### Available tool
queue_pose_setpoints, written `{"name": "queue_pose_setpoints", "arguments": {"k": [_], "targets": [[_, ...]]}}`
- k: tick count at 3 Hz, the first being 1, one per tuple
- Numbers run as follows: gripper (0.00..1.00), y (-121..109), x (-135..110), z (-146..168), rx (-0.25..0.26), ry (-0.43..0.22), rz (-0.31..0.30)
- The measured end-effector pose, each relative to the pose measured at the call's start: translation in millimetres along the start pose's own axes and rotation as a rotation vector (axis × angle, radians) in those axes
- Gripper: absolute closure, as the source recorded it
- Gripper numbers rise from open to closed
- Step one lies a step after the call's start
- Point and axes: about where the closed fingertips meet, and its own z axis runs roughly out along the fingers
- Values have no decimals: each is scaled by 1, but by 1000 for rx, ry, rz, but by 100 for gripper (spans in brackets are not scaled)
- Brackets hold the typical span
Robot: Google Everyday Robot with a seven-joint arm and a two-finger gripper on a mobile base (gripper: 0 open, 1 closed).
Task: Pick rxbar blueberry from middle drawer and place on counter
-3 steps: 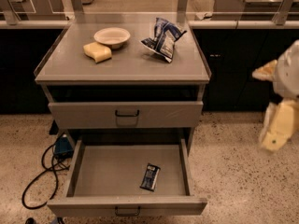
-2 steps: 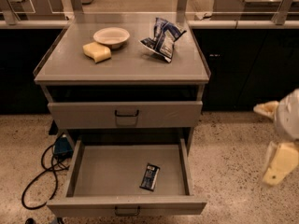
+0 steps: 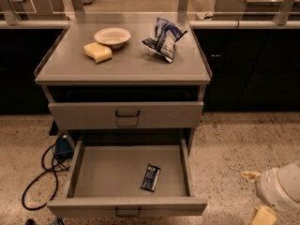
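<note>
1. Nearest, the gripper (image 3: 258, 195) hangs low to the right of the middle drawer (image 3: 108, 172), out past its front corner and over the speckled floor (image 3: 234, 139). Its two cream fingers (image 3: 265, 215) stand spread, with nothing between them.
2. Behind the fingers only a rounded white wrist (image 3: 281, 189) shows. The rest of the arm runs out of view at the lower right, so I cannot tell its pose beyond that.
3. The middle drawer is pulled open. The rxbar blueberry (image 3: 150, 177) lies flat on the drawer floor, right of centre and near the front wall, well apart from the gripper.
4. In my judgement the opening is done, while reaching in, grasping, lifting and setting down are all left.
5. Just above the middle drawer sits a closed upper drawer (image 3: 164, 115).
6. Farthest, the tabletop (image 3: 136, 64) over the middle drawer carries a yellow sponge (image 3: 98, 52), a pale bowl (image 3: 112, 36) and a crumpled snack bag (image 3: 164, 39). Bare surface along its front edge looks fit for the bar.
</note>
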Motion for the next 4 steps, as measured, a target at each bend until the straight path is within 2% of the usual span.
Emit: {"name": "queue_pose_setpoints", "arguments": {"k": [1,2,3,4], "targets": [[0,-12,-2,54,-105,-132,-8],[0,-10,3,70,-135,-147,5],[0,-7,2,79,-137,-156,-16],[0,7,-46,88,-125,-249,-156]]}}
